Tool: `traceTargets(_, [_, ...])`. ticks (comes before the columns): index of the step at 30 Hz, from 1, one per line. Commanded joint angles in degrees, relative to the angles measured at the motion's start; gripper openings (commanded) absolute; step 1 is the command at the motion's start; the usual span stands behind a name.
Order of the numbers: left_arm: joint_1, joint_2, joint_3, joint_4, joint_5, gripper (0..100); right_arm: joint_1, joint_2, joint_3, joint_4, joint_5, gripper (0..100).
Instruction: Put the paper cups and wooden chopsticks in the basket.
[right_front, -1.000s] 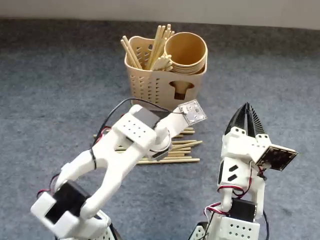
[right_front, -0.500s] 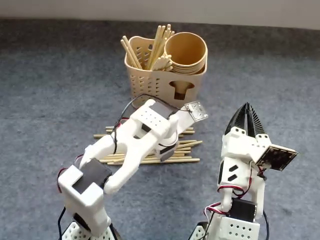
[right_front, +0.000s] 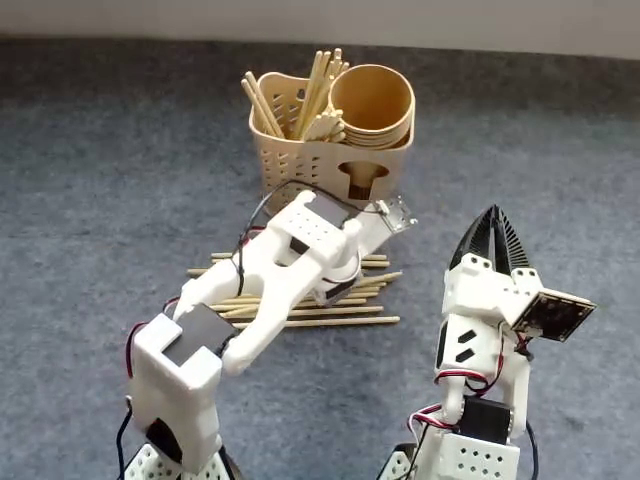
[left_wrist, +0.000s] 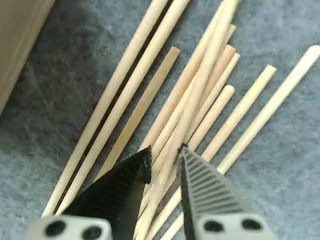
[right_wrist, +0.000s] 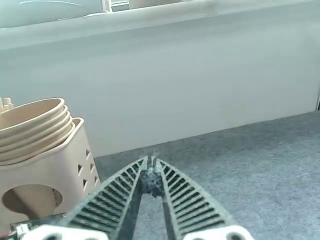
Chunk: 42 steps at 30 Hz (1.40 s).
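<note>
Looked at from above: at the far side of the grey mat (right_front: 100, 200), a basket (right_front: 300, 165) already holding nested paper cups (right_front: 372, 100) and a bunch of upright chopsticks (right_front: 315, 85). Just in front of it, a loose heap of chopsticks (right_front: 300, 320) lying flat, long axes running roughly side to side across the mat. Bent low right over that heap, the left arm (right_front: 300, 250). Well off to the side and clear of the sticks, the right gripper (right_front: 493, 215), pressed together and pointing level. From the left wrist: left gripper (left_wrist: 163, 155) narrowly spread, tips down in the heap, straddling one or two sticks whose length passes between the jaws, across the closing direction. Hard to say whether gripped yet. Probably needs only a squeeze to catch them across their width. From the right wrist: tips closed and aimed at the wall (right_wrist: 200, 75), with basket and cups beyond them and no loose sticks near. Plainly the nearer arm's job, the left.
</note>
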Motion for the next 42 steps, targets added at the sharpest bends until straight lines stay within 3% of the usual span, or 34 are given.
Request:
traceTargets(1, [2.4,0.2,-0.7,0.4,0.3,7,0.7,-0.7,-1.1,-0.1,-0.1,1.9])
traceTargets(25, [3.4,-10.6,0.4,10.1,2.5,2,0.7,-0.7,-1.1,-0.1,0.0,1.9])
traceTargets(42, [0.7,-52.7,15.8,8.9,6.3,1,0.7,-0.7,-1.0,-0.1,0.0,1.9])
